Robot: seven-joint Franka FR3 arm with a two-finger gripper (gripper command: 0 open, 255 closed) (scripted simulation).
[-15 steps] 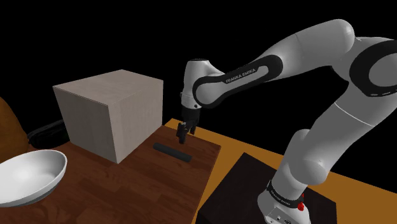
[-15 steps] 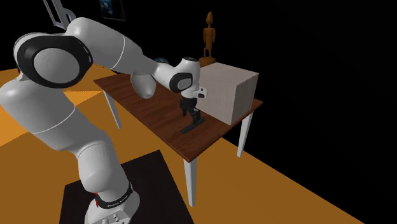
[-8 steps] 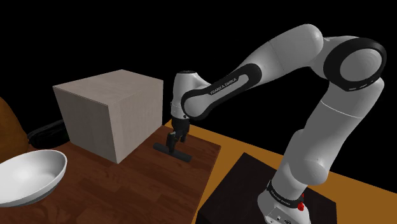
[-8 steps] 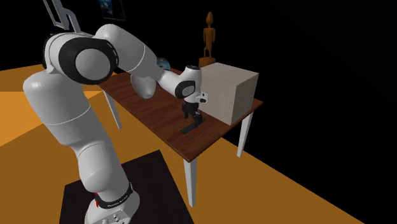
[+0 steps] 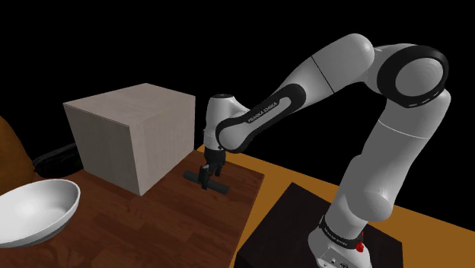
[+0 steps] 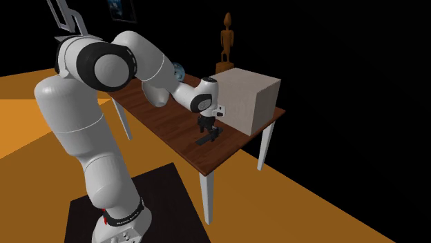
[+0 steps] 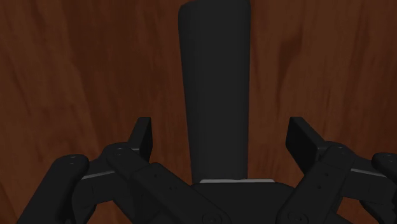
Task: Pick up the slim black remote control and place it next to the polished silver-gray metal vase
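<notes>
Across the orange floor (image 6: 311, 207) from a black area, the white arm (image 5: 335, 65) rises from its stand on a dark mat (image 5: 289, 221) and bends down toward the shoulder view's left, over the brown wooden surface (image 5: 152, 221). In the second exterior view the arm (image 6: 76, 117) takes up the left side and reaches to the right over the same surface (image 6: 162, 114), which stands on pale legs.

A large pale box (image 5: 125, 141) sits on the surface; in the second exterior view it (image 6: 252, 96) stands at the right-hand end. A white bowl (image 5: 34, 209) rests at the shoulder view's lower left. A brown wooden figurine (image 6: 226, 38) stands beyond the box.

The slim black remote (image 5: 221, 186) lies flat on the surface just beside the box's lower corner, on the shoulder view's right of it, near the surface's edge. In the second exterior view it (image 6: 206, 139) lies between the box and the near edge.

The gripper (image 5: 205, 177) is low over the remote's middle (image 6: 207, 130). In the wrist view the gripper (image 7: 219, 133) has its fingers (image 7: 143, 133) spread wide, one on each side of the remote (image 7: 215, 83), with bare wood showing between each finger and the remote, so nothing is held.
</notes>
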